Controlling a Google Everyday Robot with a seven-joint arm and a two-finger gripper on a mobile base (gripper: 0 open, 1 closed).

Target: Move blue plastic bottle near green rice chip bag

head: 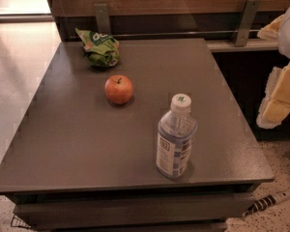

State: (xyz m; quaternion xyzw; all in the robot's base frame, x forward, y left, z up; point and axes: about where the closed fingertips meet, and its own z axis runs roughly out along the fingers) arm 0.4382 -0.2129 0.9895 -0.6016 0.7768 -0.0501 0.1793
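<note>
Tabletop is lying open left of the white-capped blue plastic bottle, which is standing by the near-right edge. I'm watching the gripper hanging off right; it's open and empty.

Yellow hand at right, bluish bottle
</note>
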